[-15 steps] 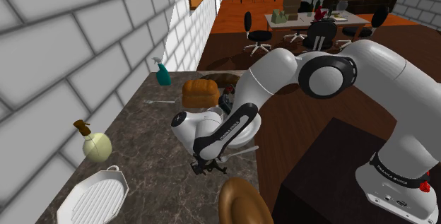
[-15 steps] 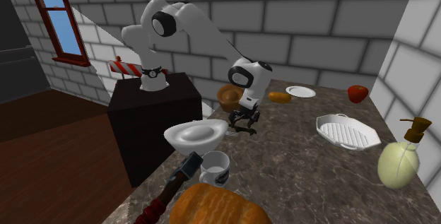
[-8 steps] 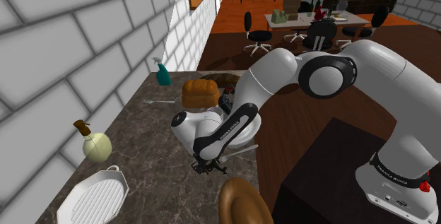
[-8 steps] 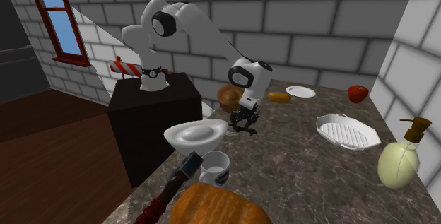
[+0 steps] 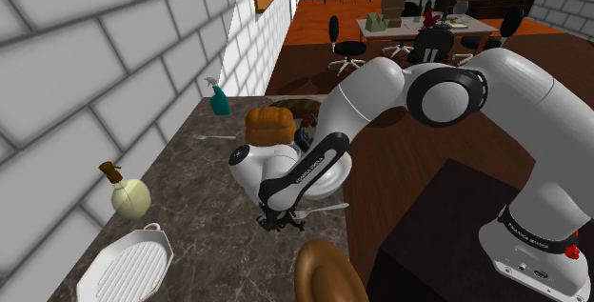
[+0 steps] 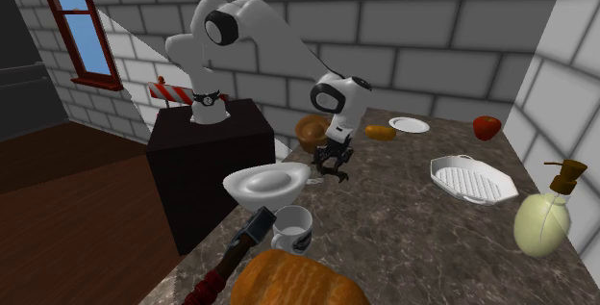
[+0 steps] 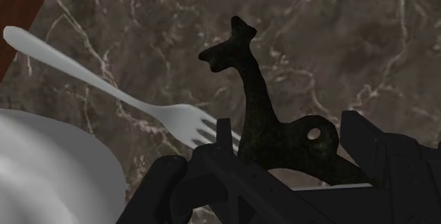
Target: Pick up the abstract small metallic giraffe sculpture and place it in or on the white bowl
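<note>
The jaws are clamped on the body of the dark giraffe sculpture (image 7: 263,127), near the counter (image 6: 404,221) edge that adjoins the stand (image 6: 207,154). The white bowl (image 6: 262,184) sits at that edge, just beside the jaws. A fork (image 7: 106,88) lies between bowl and sculpture, tines toward the sculpture. A mug (image 6: 291,227) stands near the bowl along the same edge.

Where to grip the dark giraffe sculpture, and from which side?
Grip the dark giraffe sculpture by its flat body, a finger on each flank, coming from the body end so the slim neck points away. The black gripper clasps it so; neck and head look too thin.
</note>
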`<action>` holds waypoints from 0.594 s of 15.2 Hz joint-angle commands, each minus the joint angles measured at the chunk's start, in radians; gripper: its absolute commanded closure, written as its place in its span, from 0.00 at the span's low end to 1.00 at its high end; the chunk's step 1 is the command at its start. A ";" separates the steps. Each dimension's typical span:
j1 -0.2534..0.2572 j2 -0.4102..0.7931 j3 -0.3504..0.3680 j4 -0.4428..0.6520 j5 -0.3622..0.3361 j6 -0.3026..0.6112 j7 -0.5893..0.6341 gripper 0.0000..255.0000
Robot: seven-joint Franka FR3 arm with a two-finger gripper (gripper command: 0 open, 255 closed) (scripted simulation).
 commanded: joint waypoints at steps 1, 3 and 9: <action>-0.004 -0.021 0.005 -0.009 0.005 -0.012 -0.002 1.00; -0.008 -0.042 0.010 -0.018 0.009 -0.024 -0.004 1.00; -0.020 -0.101 0.026 -0.038 0.024 -0.063 -0.010 1.00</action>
